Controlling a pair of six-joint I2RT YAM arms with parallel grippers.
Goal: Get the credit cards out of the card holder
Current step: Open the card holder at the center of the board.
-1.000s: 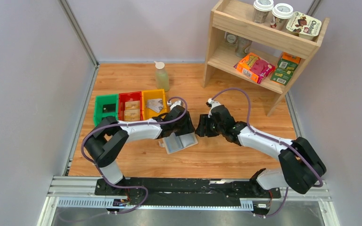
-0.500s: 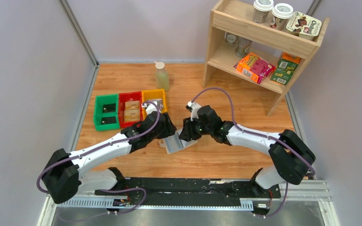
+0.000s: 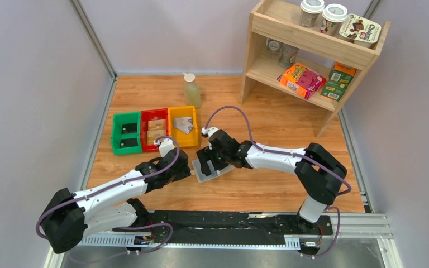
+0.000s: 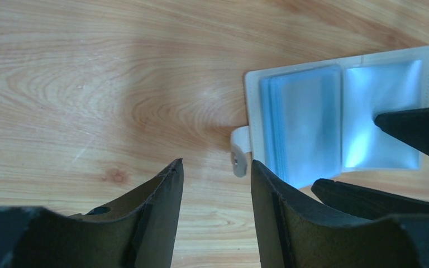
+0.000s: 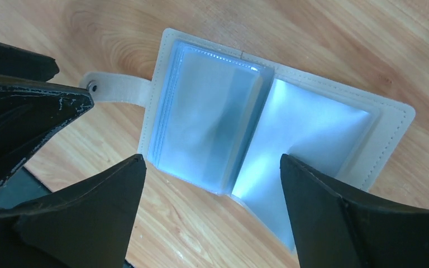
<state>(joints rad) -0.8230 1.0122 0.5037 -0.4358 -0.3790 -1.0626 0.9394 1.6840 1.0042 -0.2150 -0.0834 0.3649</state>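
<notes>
The card holder (image 3: 212,173) lies open on the wooden table, with a beige rim and pale blue clear sleeves. It shows in the left wrist view (image 4: 335,117) and the right wrist view (image 5: 257,123). I see no card in its sleeves. My left gripper (image 3: 185,166) (image 4: 215,164) is open and empty, its tips just left of the clasp tab (image 4: 239,149). My right gripper (image 3: 205,162) (image 5: 212,159) is open and empty, spread over the holder. Credit cards lie in the bins: black (image 3: 127,129), tan (image 3: 156,133) and silvery (image 3: 184,125).
The green bin (image 3: 116,135), red bin (image 3: 155,113) and yellow bin (image 3: 182,109) stand in a row at the back left. A bottle (image 3: 191,90) stands behind them. A wooden shelf (image 3: 313,50) with snacks and cups stands at the back right.
My left gripper has moved left and toward the front, to the holder's left side. My right gripper has moved left and now hangs over the open holder.
</notes>
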